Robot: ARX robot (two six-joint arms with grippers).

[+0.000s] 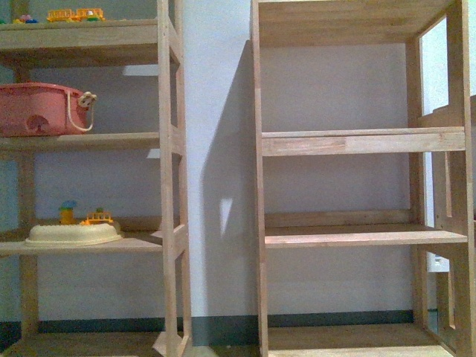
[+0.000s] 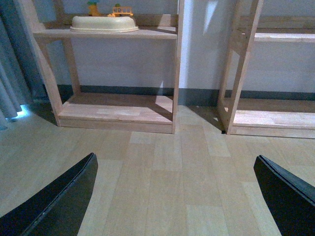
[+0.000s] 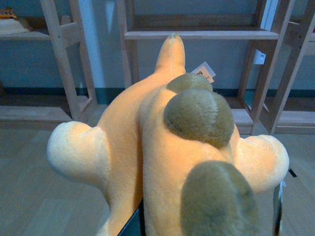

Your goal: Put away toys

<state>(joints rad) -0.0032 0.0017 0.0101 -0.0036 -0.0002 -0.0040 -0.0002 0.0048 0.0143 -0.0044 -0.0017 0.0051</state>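
Note:
The orange-yellow plush animal (image 3: pixel 147 147) fills the right wrist view, with olive-brown patches, rounded limbs and a white tag. My right gripper (image 3: pixel 206 221) is shut on it and holds it above the floor, facing a wooden shelf unit (image 3: pixel 202 34). Its fingers are mostly hidden by the plush. My left gripper (image 2: pixel 177 196) is open and empty over the wood floor, its two black fingers (image 2: pixel 54 201) wide apart. Neither arm nor the plush shows in the front view.
Two wooden shelf units stand against the wall, left (image 1: pixel 167 186) and right (image 1: pixel 357 141). The left one holds a pink basin (image 1: pixel 41 108), a cream tray (image 1: pixel 73 234) with small toys, and toy vehicles (image 1: pixel 74 15) on top. A grey curtain (image 2: pixel 12 73) hangs beside it.

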